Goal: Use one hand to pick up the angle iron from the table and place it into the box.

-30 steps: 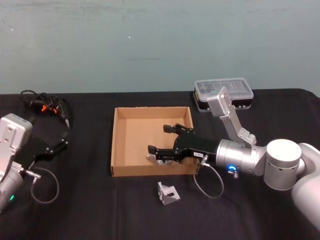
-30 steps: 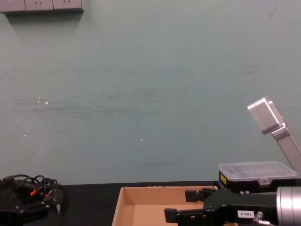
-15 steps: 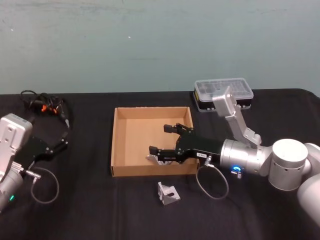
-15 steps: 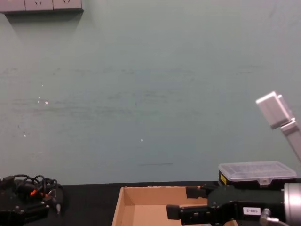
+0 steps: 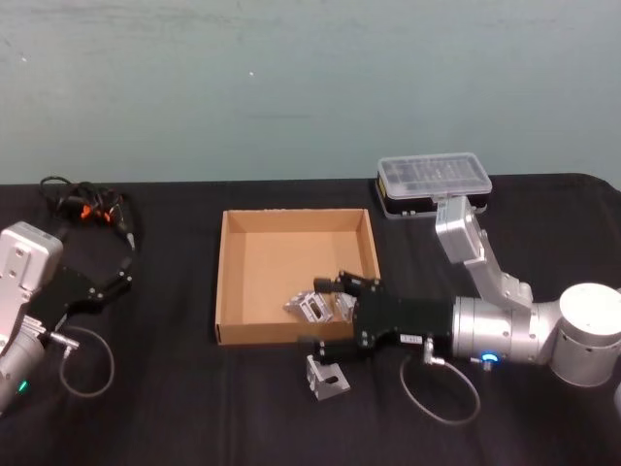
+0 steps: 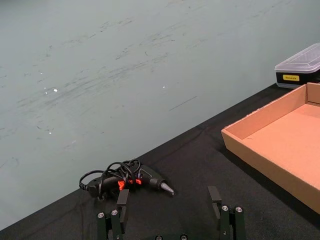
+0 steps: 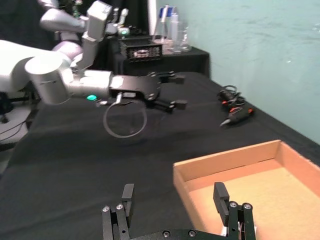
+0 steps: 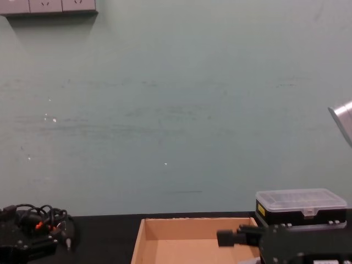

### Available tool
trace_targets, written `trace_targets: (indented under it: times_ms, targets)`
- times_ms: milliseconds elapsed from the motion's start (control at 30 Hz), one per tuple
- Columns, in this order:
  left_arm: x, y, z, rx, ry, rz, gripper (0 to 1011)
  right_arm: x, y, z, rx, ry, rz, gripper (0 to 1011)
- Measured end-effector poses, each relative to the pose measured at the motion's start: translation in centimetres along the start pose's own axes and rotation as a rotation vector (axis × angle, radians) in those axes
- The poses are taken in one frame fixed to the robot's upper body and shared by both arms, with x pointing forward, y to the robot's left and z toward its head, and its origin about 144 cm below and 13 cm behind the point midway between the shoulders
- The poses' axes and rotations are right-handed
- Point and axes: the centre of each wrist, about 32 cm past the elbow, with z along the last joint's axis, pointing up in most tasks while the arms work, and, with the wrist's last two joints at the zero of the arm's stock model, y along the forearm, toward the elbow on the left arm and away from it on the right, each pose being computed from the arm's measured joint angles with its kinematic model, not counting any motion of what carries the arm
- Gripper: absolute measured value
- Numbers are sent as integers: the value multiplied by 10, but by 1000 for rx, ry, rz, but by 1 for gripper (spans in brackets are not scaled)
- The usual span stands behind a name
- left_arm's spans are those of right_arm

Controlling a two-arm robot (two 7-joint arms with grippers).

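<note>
Inside the box (image 5: 281, 248), at five o'clock, two brackets lie; another bracket (image 5: 327, 377) remains on worktop (image 5: 175, 398); right tool (image 5: 318, 314) open, empty; left tool (image 6: 168, 195) open, idle.

Table (image 5: 175, 408), box (image 5: 222, 283), angle iron (image 5: 326, 377), case (image 5: 432, 179), perhaps drill (image 5: 89, 207)

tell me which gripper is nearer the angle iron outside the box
Right. The right gripper is open over the cardboard box's near wall, just beyond that angle iron. The left gripper sits far off by the table's left edge.
</note>
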Motion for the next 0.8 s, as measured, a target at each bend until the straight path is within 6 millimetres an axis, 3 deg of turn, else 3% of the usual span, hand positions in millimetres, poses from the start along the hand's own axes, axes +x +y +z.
trace_targets:
  times_ms: [800]
  targets:
    - [0, 0, 0, 0, 0, 0, 1000, -1, 11, -24, -103, 17, 115, 1002]
